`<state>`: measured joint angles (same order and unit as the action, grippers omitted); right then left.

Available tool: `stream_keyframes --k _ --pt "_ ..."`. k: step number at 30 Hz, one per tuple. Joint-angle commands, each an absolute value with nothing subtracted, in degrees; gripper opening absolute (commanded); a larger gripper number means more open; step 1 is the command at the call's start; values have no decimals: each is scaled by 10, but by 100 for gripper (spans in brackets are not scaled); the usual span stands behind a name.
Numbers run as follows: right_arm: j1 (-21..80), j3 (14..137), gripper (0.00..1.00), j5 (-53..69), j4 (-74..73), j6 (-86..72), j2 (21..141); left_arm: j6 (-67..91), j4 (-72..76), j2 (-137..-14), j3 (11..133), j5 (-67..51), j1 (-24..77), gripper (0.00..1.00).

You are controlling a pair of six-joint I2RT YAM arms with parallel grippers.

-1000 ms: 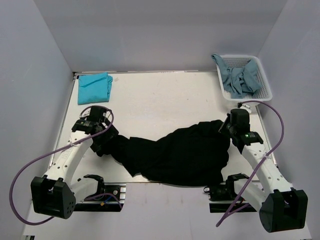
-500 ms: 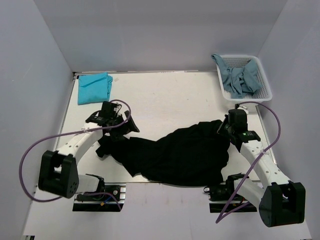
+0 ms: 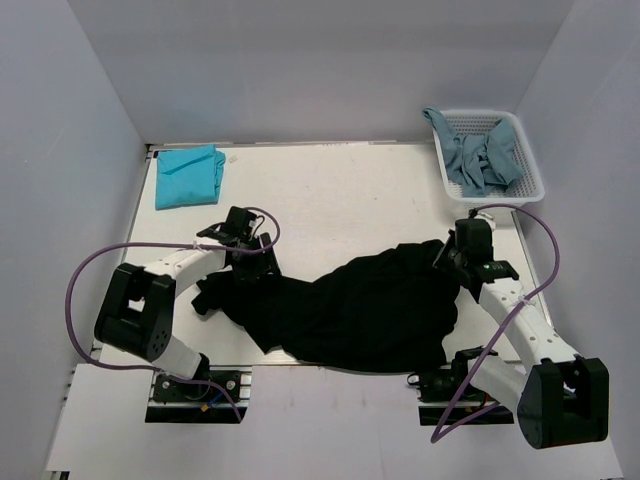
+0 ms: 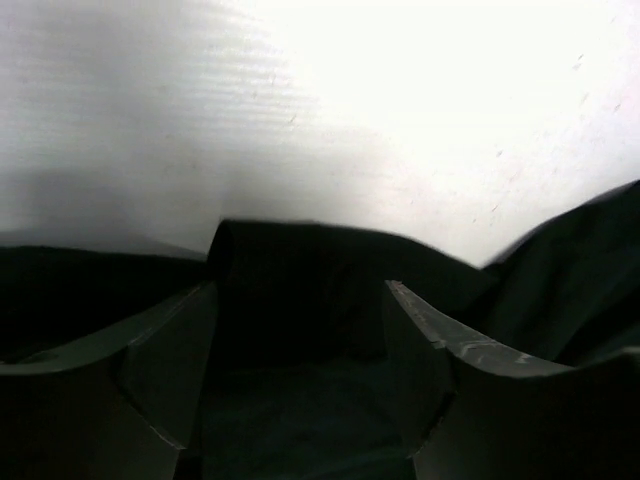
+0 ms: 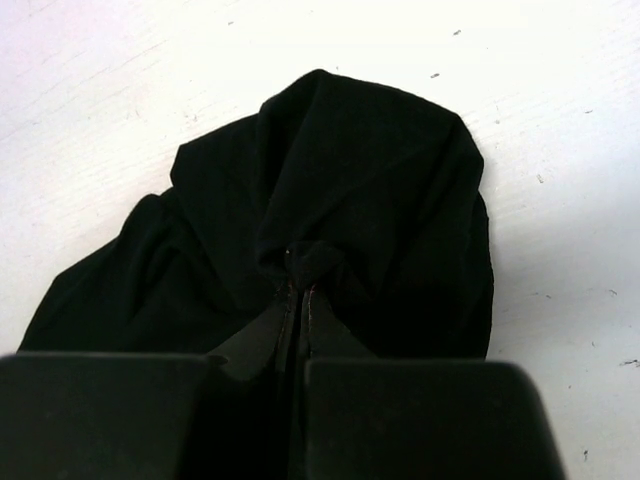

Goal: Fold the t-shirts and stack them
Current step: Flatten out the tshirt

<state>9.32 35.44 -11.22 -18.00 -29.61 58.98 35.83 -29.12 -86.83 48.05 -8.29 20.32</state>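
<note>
Your right pincer [image 5: 300, 285] is clamped shut on a bunched corner of the black t-shirt [image 5: 330, 190]. Its wrist camera shows the cloth gathered to a knot right at the tips, and the finger bodies block everything nearer. Your left pincer [image 4: 300, 290] stands with its jaws apart, a dark fold of the same shirt lying between them. You cannot tell whether the pads touch the cloth, because black on black swallows the edges. Only the overhead view shows the whole shirt, crumpled on the table [image 3: 340, 200] between the two pincers. Beyond the left pincer lies the folded teal t-shirt [image 3: 188, 176]. Beyond the right one, greyish-blue t-shirts [image 3: 480, 155] fill the white basket [image 3: 535, 175], one draped over its rim.
</note>
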Motion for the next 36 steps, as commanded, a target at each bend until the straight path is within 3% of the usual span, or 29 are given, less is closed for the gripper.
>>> stream_keyframes --k 1,7,14,17,18,20,28,36 --pt "91 345 0 -117 -168 -301 590 368 -252 -866 480 -55 212 74" --pt "91 347 0 -119 -169 -300 592 374 -236 -897 498 -50 224 68" --pt "91 351 0 -126 -173 -294 593 374 -236 -925 509 -50 235 42" --pt "91 350 0 -124 -175 -294 596 374 -236 -925 514 -50 236 38" --pt "91 351 0 -124 -175 -295 597 374 -236 -932 514 -50 236 21" --pt "90 350 0 -122 -181 -296 597 379 -254 -932 531 -43 236 0" --pt "91 401 0 -168 -206 -296 577 372 -297 -804 592 -21 236 0" --pt "91 631 0 -282 -283 -299 511 367 -398 -634 742 85 221 0"
